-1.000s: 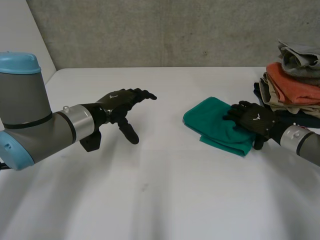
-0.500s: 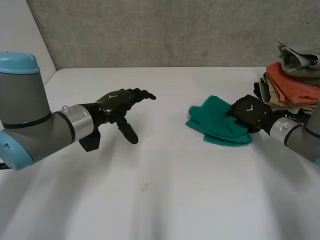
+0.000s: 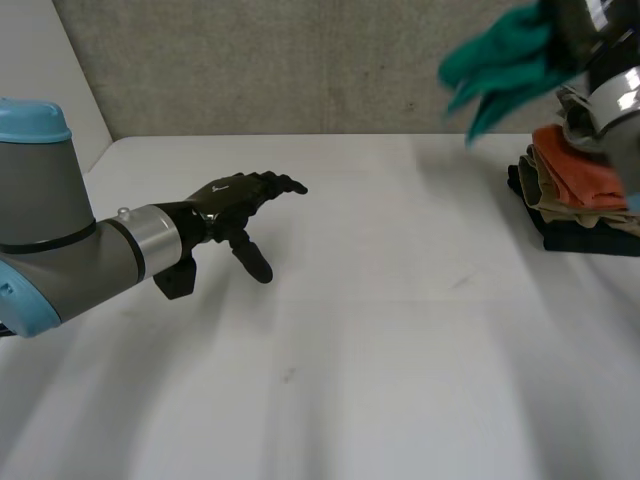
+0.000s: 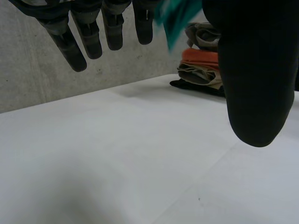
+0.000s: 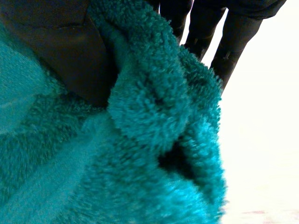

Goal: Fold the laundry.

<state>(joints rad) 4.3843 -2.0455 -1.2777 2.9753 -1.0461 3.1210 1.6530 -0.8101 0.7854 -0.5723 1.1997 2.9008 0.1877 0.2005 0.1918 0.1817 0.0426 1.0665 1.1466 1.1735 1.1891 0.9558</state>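
Cloth count: one teal fleece towel point(image 3: 497, 62), bunched and held high at the upper right of your head view, with one stack of folded clothes point(image 3: 575, 190) just below it on the white table point(image 3: 380, 330). Right hand point(image 5: 58, 51) is clamped on it; its wrist view gives you shaggy pile bulging past the thumb. Left hand point(image 3: 235, 200) hovers at left, fingers point(image 4: 70, 49) spread straight.

Surface: a white table point(image 3: 340, 340), plain and matte.
Far right: a stack of folded laundry point(image 3: 570, 200) sits at the table's right edge.
Stack base: a dark piece point(image 3: 590, 238) lies flat, directly on the tabletop.
Above the base: a beige piece point(image 3: 548, 195), then an orange piece point(image 3: 575, 168) on top of it.
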